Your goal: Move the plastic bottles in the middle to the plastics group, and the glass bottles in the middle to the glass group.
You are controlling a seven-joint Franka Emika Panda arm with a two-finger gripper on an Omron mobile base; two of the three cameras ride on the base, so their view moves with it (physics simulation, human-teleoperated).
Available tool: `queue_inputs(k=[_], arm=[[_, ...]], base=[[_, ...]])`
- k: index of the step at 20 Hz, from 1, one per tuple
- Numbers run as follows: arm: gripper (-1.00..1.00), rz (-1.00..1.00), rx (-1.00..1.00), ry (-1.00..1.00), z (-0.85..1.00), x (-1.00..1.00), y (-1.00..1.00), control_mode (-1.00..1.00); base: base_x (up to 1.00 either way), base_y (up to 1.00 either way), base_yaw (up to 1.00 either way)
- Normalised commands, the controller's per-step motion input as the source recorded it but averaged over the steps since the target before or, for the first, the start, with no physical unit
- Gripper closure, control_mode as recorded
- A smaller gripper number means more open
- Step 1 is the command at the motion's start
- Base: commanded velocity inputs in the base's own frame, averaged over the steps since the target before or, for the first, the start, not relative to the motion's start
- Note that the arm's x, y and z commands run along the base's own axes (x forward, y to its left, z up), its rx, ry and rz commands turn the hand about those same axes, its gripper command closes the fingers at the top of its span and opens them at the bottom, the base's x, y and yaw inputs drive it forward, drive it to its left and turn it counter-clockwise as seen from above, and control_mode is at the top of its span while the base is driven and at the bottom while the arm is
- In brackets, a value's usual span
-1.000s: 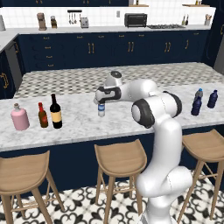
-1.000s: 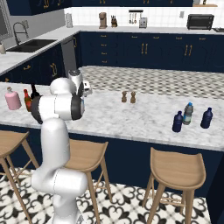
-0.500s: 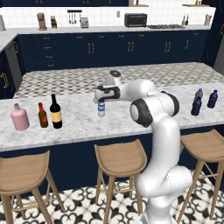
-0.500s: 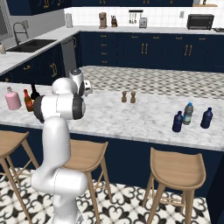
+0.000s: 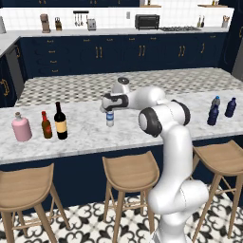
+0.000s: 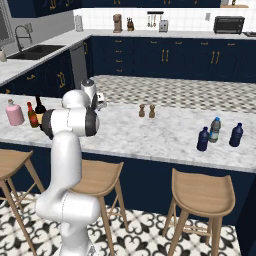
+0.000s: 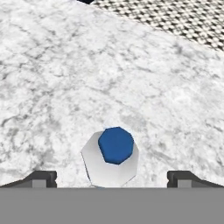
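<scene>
A small clear plastic bottle [image 5: 110, 118] with a blue label stands in the middle of the marble counter [image 5: 85, 135]. From above in the hand view the plastic bottle [image 7: 111, 156] shows a blue cap. My gripper [image 5: 110, 107] hangs open just over it, and the bottle top lies between the two fingertips [image 7: 42, 178] without touching them. At the left the tall black wine bottle [image 5: 60, 120] stands beside the small brown bottle [image 5: 46, 125] and the pink jug [image 5: 21, 128]. At the right stand two dark blue bottles [image 5: 213, 115] [image 5: 230, 107] and a clear blue-capped one [image 5: 216, 101].
Two small shakers [image 6: 146, 111] stand further back on the counter. Three wooden stools [image 5: 129, 173] line its near side. A sink [image 6: 35, 51] sits on the far left counter, and a patterned strip [image 5: 142, 85] runs along the island's back.
</scene>
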Motion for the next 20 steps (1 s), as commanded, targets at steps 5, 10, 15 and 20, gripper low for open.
queue_inputs(k=[5, 10, 15, 20], arm=[[-1.0, 0.0, 0.0, 0.0, -0.07, 0.04, 0.03, -1.0], [-1.0, 0.0, 0.0, 0.0, -0.15, 0.0, 0.0, -1.0], [-1.0, 0.0, 0.0, 0.0, -0.11, 0.01, 0.0, -1.0], [-1.0, 0.0, 0.03, 0.0, -0.01, 0.04, 0.0, -1.0]], base=[[0.0, 0.0, 0.0], [0.0, 0.0, 0.0], [0.0, 0.0, 0.0], [0.0, 0.0, 0.0]])
